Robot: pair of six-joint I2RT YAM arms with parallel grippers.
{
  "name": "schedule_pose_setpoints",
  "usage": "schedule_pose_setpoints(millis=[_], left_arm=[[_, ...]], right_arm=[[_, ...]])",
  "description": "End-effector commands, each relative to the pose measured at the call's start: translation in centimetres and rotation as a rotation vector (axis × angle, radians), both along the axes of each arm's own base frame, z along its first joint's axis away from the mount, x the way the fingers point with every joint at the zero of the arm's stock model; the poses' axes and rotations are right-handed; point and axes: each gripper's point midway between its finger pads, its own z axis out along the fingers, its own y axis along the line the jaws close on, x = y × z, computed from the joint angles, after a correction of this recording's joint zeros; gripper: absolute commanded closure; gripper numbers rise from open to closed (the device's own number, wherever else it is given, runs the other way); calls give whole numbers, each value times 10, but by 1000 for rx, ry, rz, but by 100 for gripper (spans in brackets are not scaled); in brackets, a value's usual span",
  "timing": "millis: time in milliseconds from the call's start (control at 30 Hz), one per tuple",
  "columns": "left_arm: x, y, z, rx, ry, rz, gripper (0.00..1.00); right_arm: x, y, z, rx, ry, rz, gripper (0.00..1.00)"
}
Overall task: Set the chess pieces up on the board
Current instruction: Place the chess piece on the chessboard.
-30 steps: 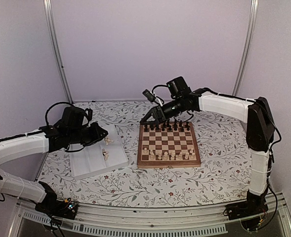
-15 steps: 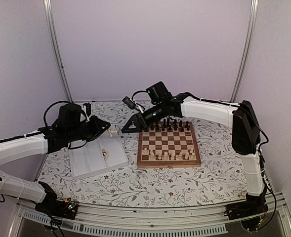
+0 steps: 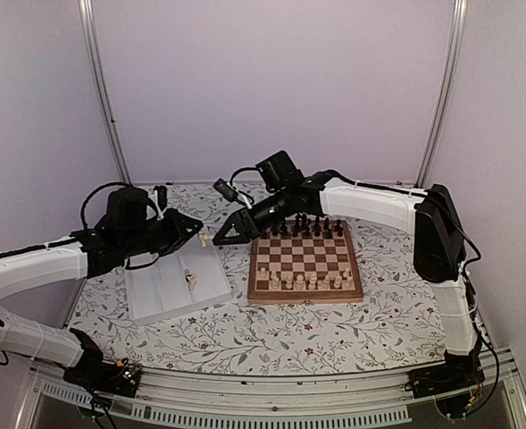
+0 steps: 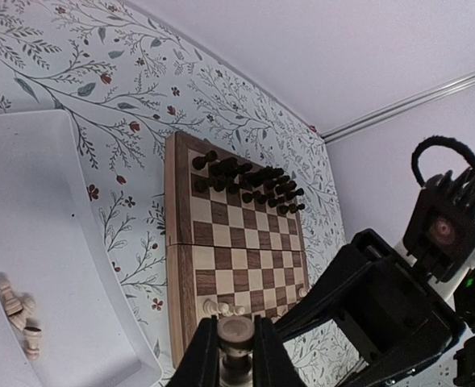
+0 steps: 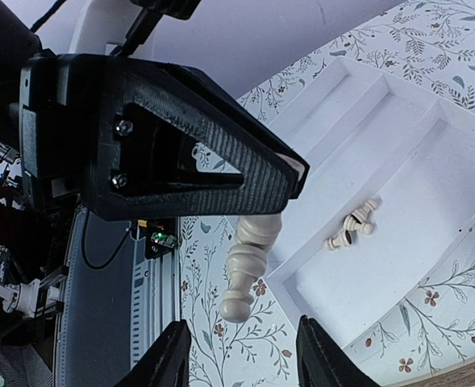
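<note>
Above the white tray [image 3: 178, 284] beside the board [image 3: 305, 261], the left gripper [image 3: 197, 234] clamps a pale chess piece [image 5: 247, 267] while the right gripper [image 3: 220, 238] faces it, jaws apart.

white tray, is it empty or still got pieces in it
Not empty. A few pale chess pieces lie tipped in one compartment of the white tray; the other visible compartments look bare.

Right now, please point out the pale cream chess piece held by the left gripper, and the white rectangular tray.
pale cream chess piece [image 5: 249, 270], right wrist view, its stem.
white rectangular tray [image 3: 146, 307], top external view, bare floor.
</note>
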Motion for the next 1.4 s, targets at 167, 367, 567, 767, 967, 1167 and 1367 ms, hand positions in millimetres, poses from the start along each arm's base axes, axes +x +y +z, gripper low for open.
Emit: schedule_pose_setpoints(millis=[167, 367, 567, 767, 967, 1167, 1367], left_arm=[[-3, -16, 2, -16, -8, -49, 100], [-4, -21, 1, -13, -7, -62, 100], [-3, -24, 1, -14, -10, -68, 100], [-2, -22, 3, -12, -18, -61, 100], [-1, -22, 3, -8, -20, -58, 100], [-1, -22, 0, -2, -17, -59, 100], [1, -24, -1, 1, -17, -65, 100]], right_arm=[[3, 9, 3, 7, -37, -15, 58], [2, 10, 5, 11, -49, -11, 70], [-2, 12, 2, 8, -43, 0, 74], [-6, 14, -1, 3, -39, 8, 69], [-6, 14, -5, -5, -35, 7, 70], [-7, 13, -4, -7, -44, 10, 88], [-5, 12, -6, -17, -60, 2, 95]])
